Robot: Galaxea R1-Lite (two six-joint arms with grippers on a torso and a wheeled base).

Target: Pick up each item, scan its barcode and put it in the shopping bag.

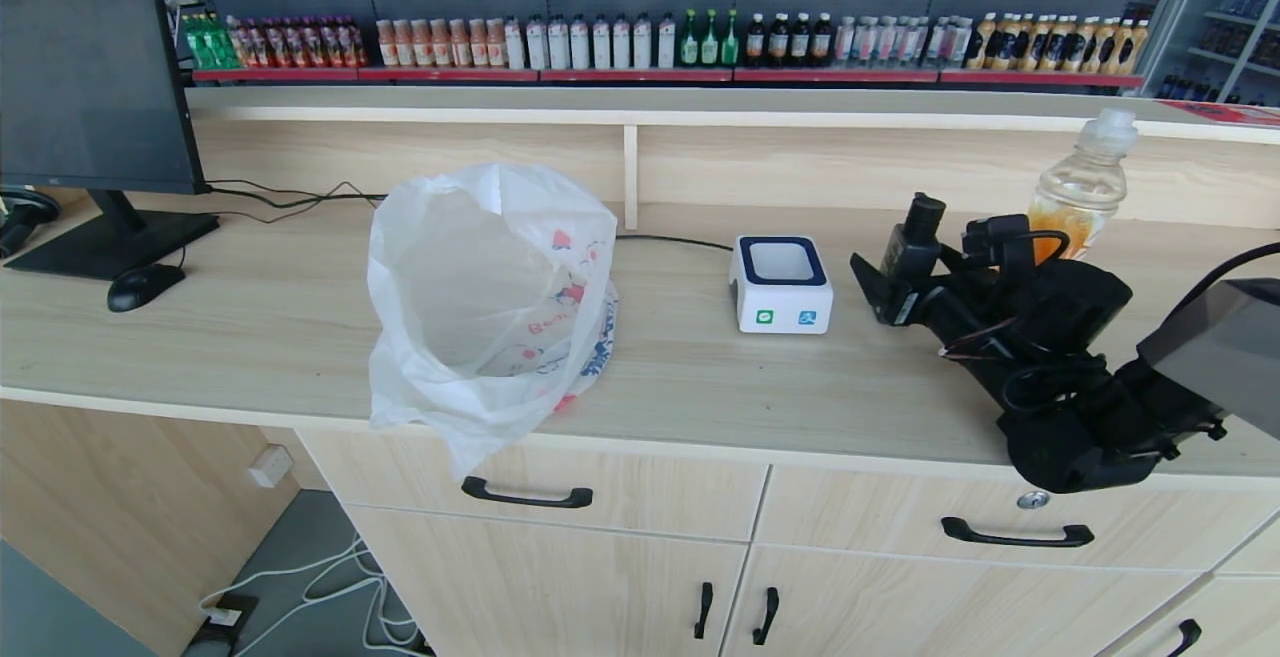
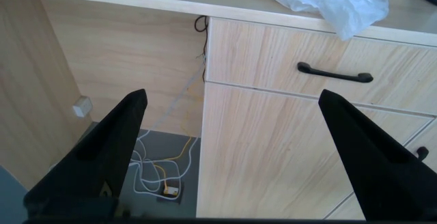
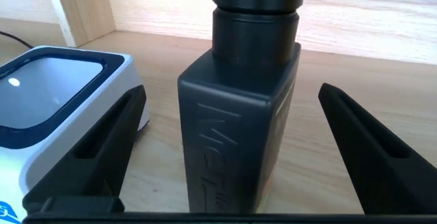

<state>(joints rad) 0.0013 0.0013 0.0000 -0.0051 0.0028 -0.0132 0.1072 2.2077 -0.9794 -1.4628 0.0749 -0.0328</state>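
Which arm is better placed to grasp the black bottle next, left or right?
Right. The right tool is open around the black bottle, which stands beside the scanner. The left tool is open at the counter's front edge, facing the drawers, away from the bottle.

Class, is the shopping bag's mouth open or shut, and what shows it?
Open. The shopping bag stands on the counter with its rim spread wide, its inside visible.
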